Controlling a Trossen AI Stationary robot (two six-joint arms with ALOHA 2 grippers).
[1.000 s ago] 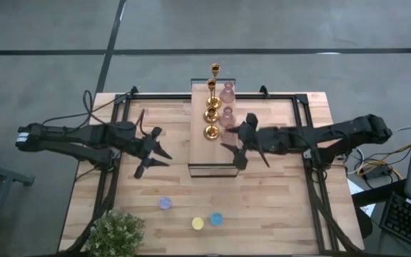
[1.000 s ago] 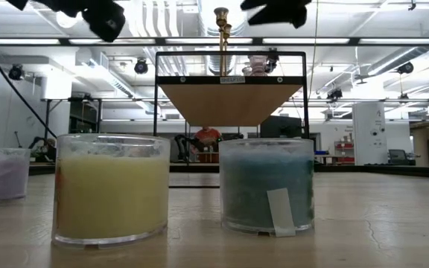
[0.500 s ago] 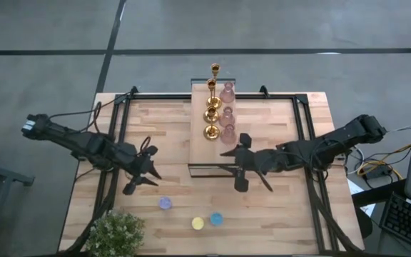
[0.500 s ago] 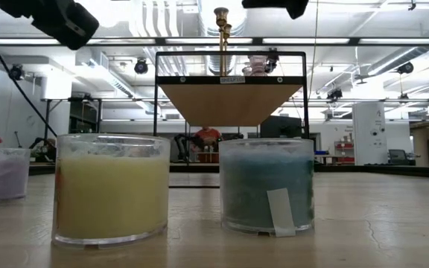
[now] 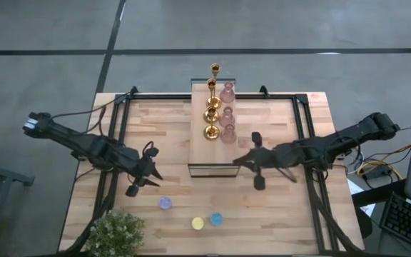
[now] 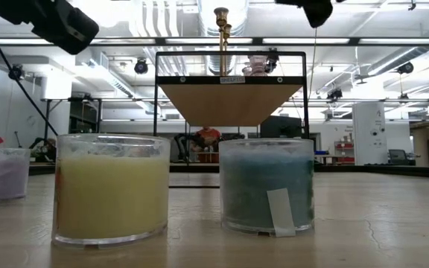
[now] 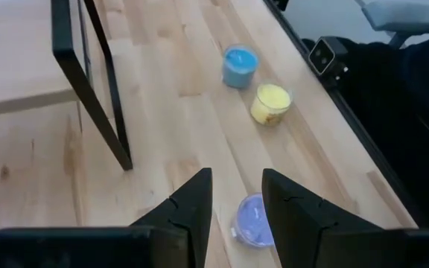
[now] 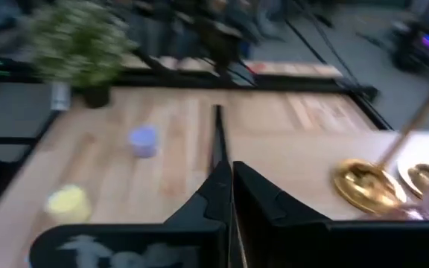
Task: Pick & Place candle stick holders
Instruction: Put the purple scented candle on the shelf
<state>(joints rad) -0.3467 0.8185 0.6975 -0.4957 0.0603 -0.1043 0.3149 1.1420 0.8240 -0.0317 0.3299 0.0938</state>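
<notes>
Purple cup (image 5: 165,203) unmoved; left pincer (image 5: 140,180) apart, right pincer (image 5: 252,161) retreated, together

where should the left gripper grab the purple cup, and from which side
Grip the purple cup across its round side wall, coming straight down from above. It stands upright on the table, short and wide, apart from the yellow cup and blue cup, so jaws should fit either side. The left gripper hangs open just beyond it, probably the natural one to use.
</notes>
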